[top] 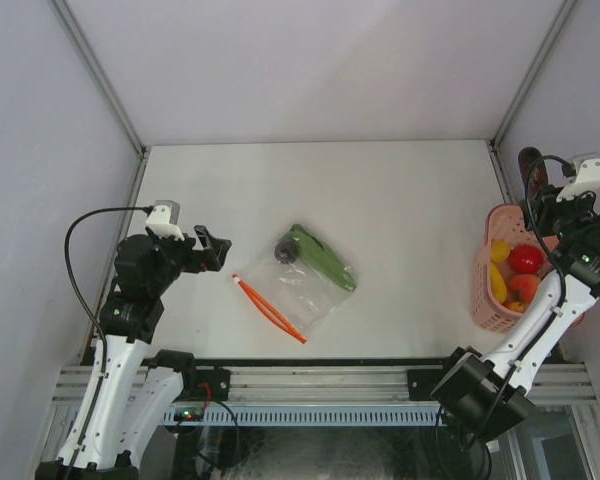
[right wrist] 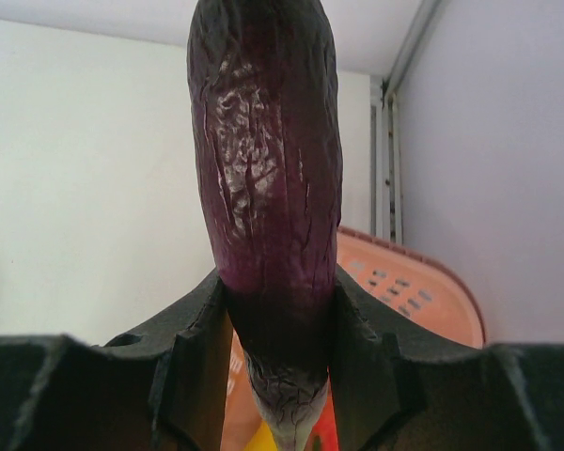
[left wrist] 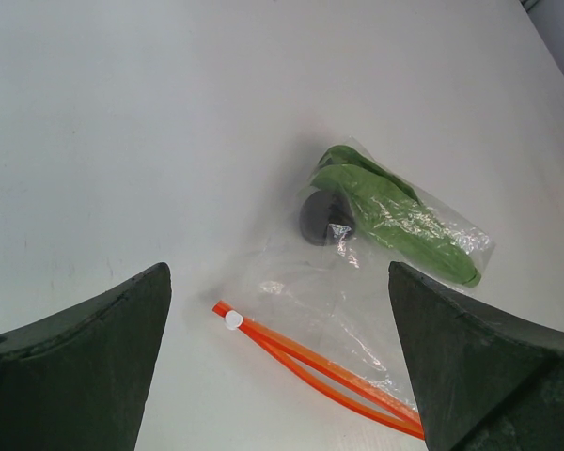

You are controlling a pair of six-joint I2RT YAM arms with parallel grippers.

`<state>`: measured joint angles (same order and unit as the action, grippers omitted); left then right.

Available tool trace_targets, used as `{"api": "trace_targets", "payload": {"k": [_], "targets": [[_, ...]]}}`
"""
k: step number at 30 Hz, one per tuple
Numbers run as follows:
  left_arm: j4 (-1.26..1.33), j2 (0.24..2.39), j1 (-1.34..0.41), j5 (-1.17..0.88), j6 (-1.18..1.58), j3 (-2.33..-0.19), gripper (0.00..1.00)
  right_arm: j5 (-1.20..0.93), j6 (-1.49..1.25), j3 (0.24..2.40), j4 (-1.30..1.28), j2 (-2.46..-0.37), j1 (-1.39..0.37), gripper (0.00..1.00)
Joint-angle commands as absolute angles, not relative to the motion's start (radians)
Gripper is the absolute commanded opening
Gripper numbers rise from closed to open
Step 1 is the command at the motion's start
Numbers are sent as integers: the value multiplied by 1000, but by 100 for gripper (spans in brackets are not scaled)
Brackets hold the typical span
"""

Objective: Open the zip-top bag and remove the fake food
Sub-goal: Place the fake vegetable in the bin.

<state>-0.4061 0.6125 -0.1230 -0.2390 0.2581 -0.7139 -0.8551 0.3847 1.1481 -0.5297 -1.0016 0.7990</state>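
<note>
Above the pink basket (top: 477, 290) at the right edge of the table (top: 400, 200), a dark purple piece (right wrist: 263, 141) of the fake food is pinched near its stem end by the right gripper (right wrist: 277, 282). Most of its length stands free beyond the fingers (right wrist: 197, 329). With so little of it held, it could be let go askew, strike the red, yellow and orange pieces (top: 525, 258) piled in the basket, and be tipped over the rim.

Near the table's middle, the zip-top bag (top: 305, 290) lies flat, its orange zip strip (left wrist: 320, 371) apparently parted. A long green piece (left wrist: 395, 221) and a dark round piece (left wrist: 318, 218) are seemingly inside. The left gripper (left wrist: 277, 272) is held spread wide near the strip, touching nothing. Since the light bag is pinned by nothing, it may simply be dragged along when a piece is pulled.
</note>
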Motion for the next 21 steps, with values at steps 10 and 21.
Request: {"api": "trace_targets", "payload": {"k": [10,21], "targets": [[-369,604,-113,-238,239,-709,100,-728,439,1176,-711,-1043,886,7],[-368,601,-114,-234,239,-707,100,-630,560,1169,-824,-1146,899,12]]}}
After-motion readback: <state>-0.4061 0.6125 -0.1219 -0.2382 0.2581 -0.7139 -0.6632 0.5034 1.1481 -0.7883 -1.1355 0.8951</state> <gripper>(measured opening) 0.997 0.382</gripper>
